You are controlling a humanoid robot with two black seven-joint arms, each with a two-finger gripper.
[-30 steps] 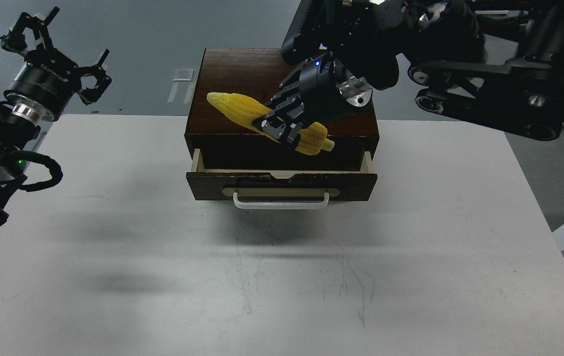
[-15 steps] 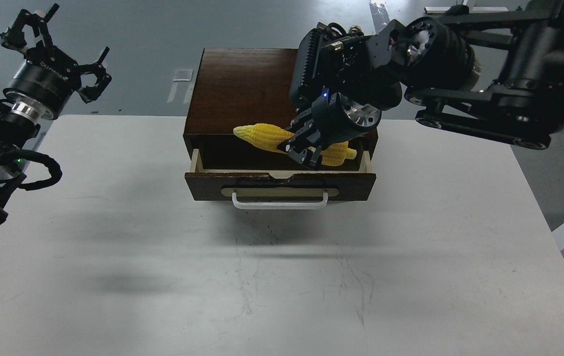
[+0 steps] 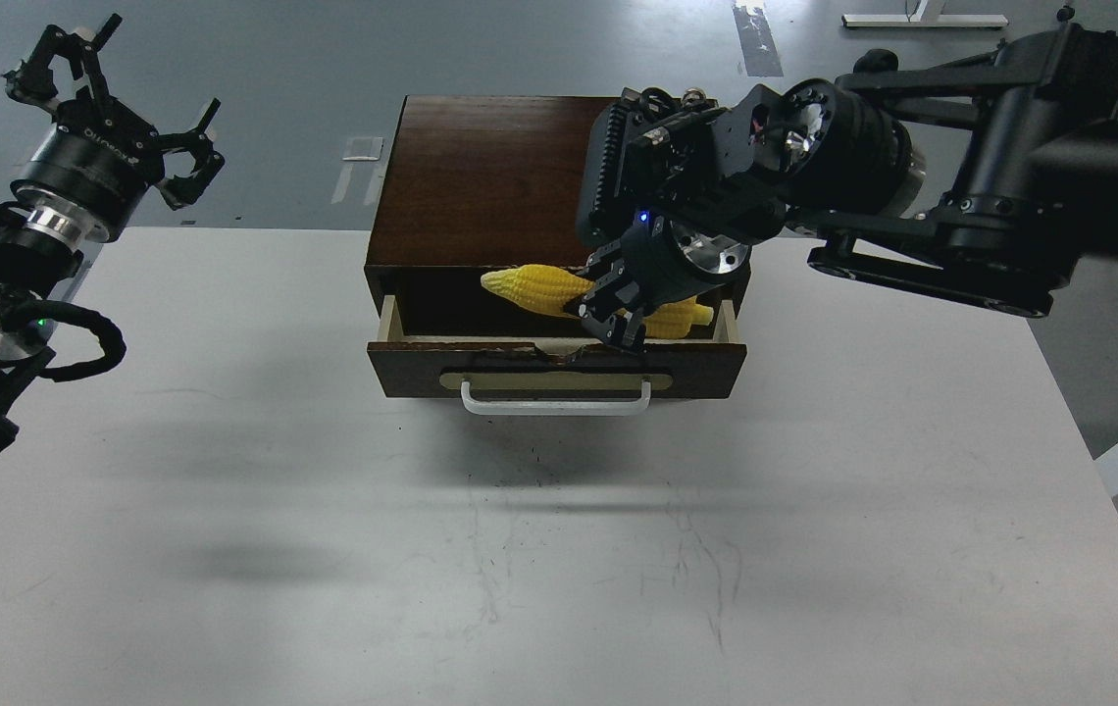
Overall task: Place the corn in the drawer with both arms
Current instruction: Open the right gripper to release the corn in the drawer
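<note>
The yellow corn (image 3: 539,286) lies nearly level over the open drawer (image 3: 559,365) of the dark brown box (image 3: 481,176), its pointed end to the left. My right gripper (image 3: 610,312) is shut on the corn's middle and holds it in the drawer's opening, just behind the drawer front with its white handle (image 3: 557,400). My left gripper (image 3: 118,88) is open and empty, raised off the table's far left corner, well away from the box.
The box stands at the back middle of the white table (image 3: 559,549). My right arm (image 3: 961,216) reaches in from the right over the box's right side. The table's edge runs well away on the right.
My right gripper has carried the corn forward and down from above the box top into the drawer's opening, and the corn has levelled out. The left arm has hardly moved.
</note>
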